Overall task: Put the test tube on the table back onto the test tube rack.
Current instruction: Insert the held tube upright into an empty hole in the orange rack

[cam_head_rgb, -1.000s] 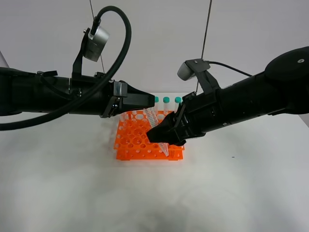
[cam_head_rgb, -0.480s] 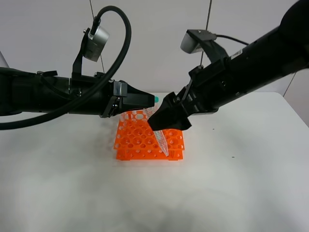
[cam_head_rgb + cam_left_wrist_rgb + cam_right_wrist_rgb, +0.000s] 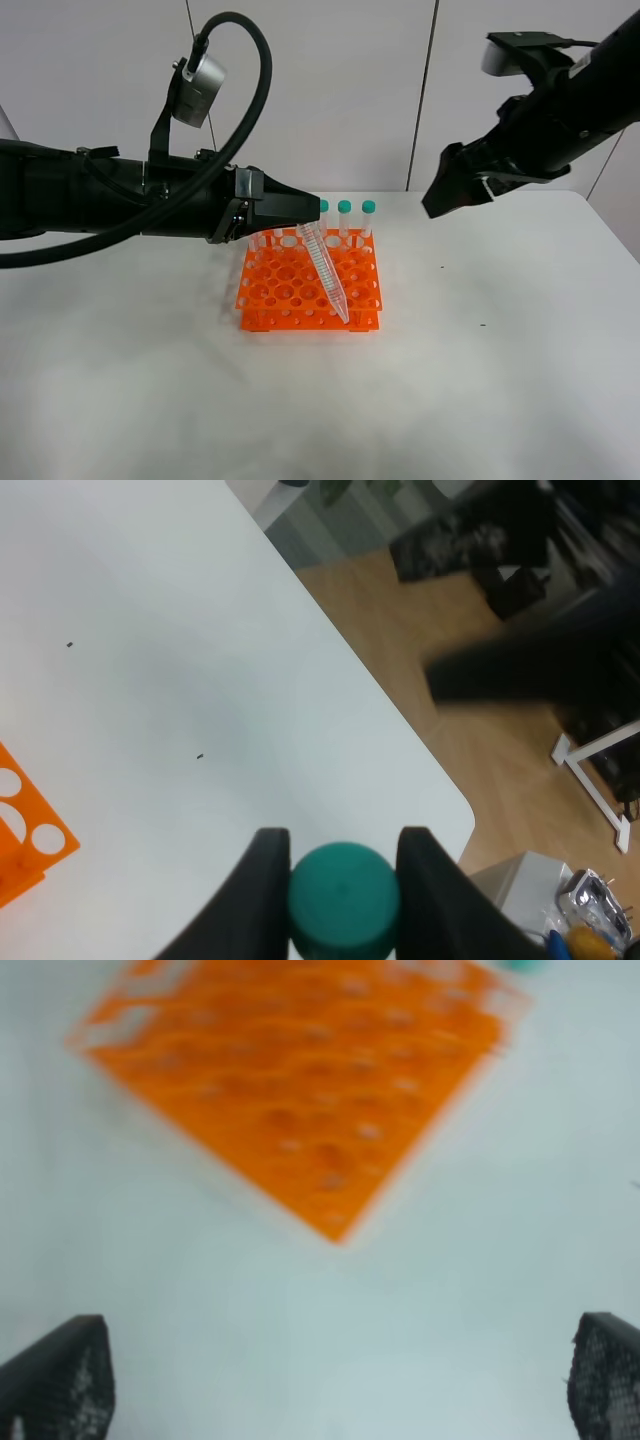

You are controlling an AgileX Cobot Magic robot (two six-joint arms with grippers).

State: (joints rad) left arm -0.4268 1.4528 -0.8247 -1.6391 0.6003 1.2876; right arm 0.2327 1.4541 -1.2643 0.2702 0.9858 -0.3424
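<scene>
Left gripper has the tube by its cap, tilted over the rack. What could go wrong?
The test tube leans steeply, tip near the test tube rack's front edge; pressing down could jam it or shove the rack.
The left gripper pinches only the cap, so the tube could pivot or slip.
The capped tubes behind could get knocked.

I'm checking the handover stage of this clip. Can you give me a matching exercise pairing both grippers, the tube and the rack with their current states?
Things:
1. left gripper
2. right gripper
3. test tube
4. test tube rack

States:
A. open, raised, holding nothing
B. leaning, pointed tip down at the rack's front
C. fingers shut on the tube's capped end
D. orange, with a grid of round holes

Pairs: 1-C, 2-A, 3-B, 4-D
</scene>
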